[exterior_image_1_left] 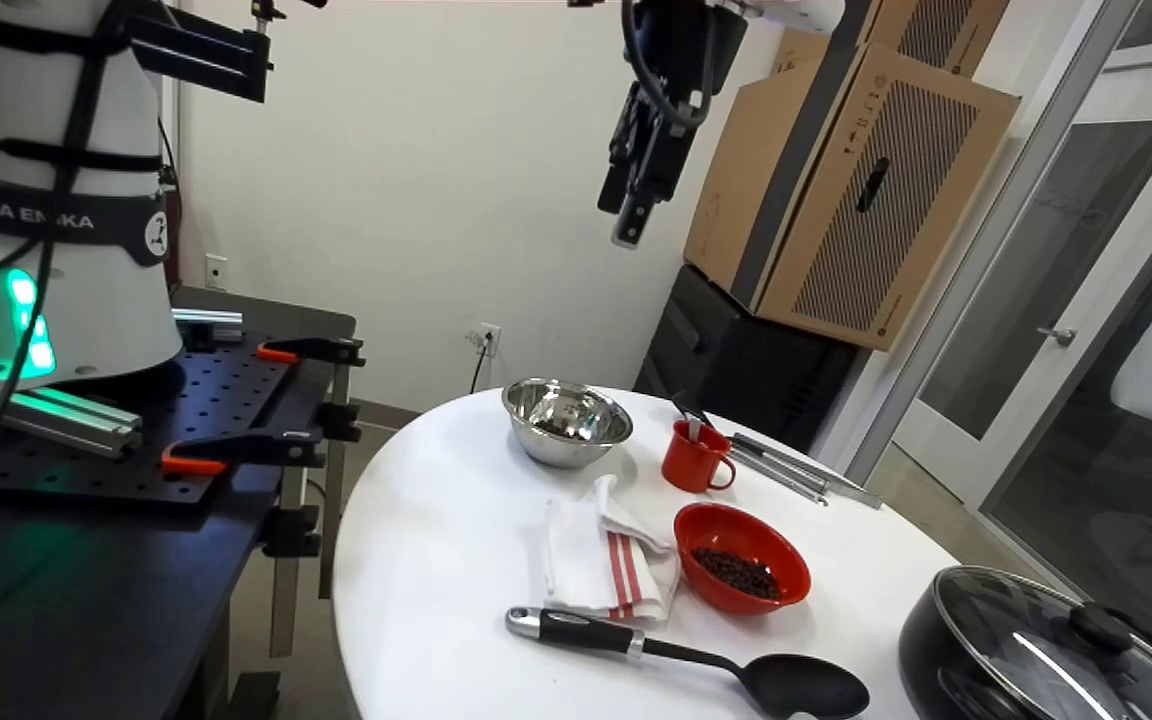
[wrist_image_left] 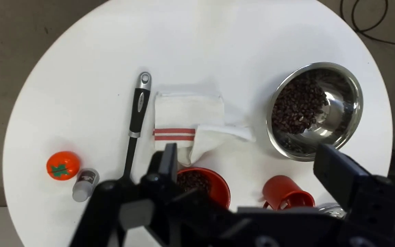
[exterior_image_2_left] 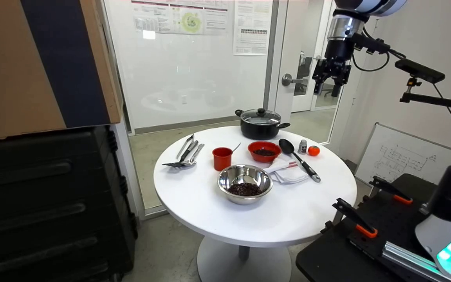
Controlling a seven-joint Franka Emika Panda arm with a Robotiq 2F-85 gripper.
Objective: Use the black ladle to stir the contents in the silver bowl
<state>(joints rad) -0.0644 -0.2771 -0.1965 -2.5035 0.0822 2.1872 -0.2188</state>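
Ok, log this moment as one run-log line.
End effector: open, empty, above table; black ladle: lying on table, ungripped; silver bowl: dark contents inside; stirring: not under way

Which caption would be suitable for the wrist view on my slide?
Open gripper above a white table: striped cloth lies between black ladle and silver bowl holding dark contents.

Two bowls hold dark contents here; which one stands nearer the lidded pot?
The red bowl; the larger, shiny silver bowl stands farther from the black pot in both exterior views.
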